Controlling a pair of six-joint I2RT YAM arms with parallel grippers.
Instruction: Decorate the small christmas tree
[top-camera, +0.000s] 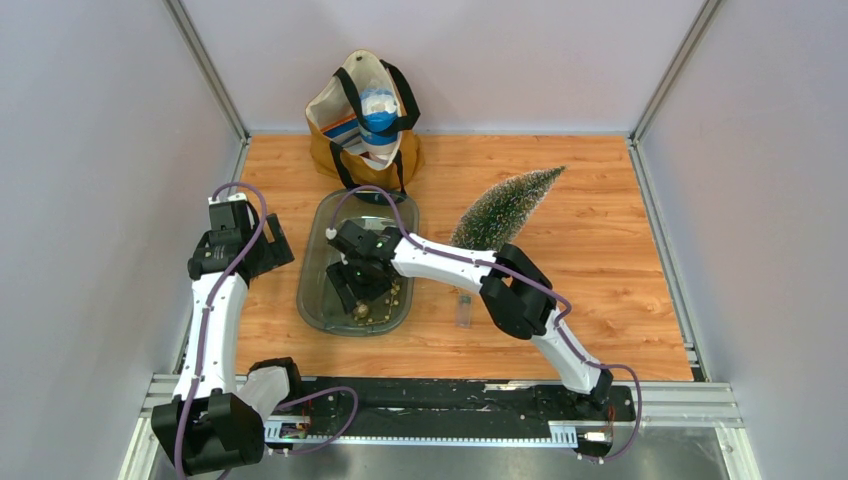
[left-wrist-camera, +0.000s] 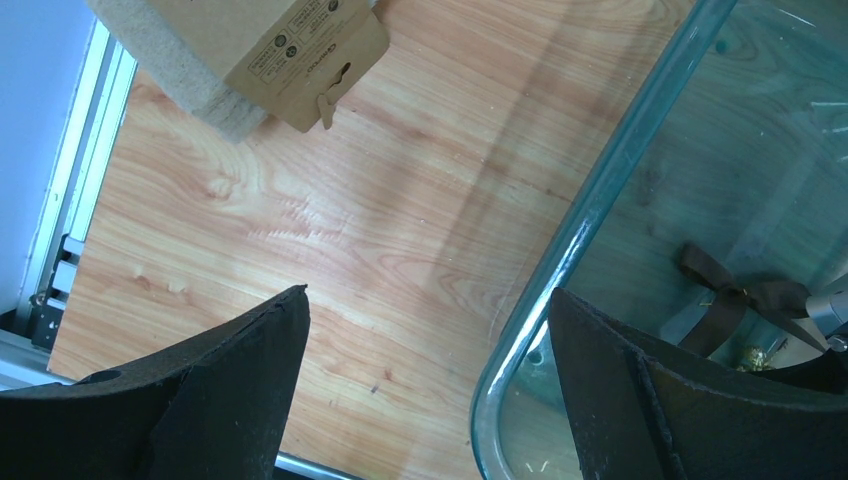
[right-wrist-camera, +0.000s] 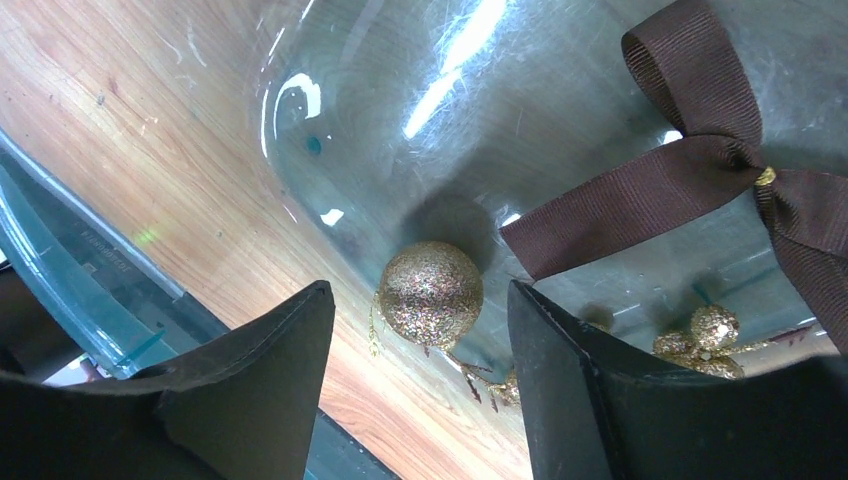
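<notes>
The small christmas tree (top-camera: 505, 208), frosted dark green, lies on its side on the wooden table, right of the clear tray (top-camera: 318, 222). My right gripper (top-camera: 362, 296) reaches down into the tray's near end. In the right wrist view that gripper (right-wrist-camera: 420, 288) is open. A glittery gold ball (right-wrist-camera: 430, 293) lies just beyond its tips, level with the gap, with space on both sides. A brown ribbon bow (right-wrist-camera: 700, 170) and smaller gold balls (right-wrist-camera: 705, 335) lie beside it. My left gripper (left-wrist-camera: 428, 292) hangs open and holds nothing over bare wood beside the tray rim (left-wrist-camera: 590, 220).
A tan tote bag (top-camera: 365, 120) with black handles stands behind the tray; a separate cardboard package (left-wrist-camera: 300, 50) shows in the left wrist view. A small clear item (top-camera: 463, 308) lies on the table right of the tray. Grey walls enclose the table.
</notes>
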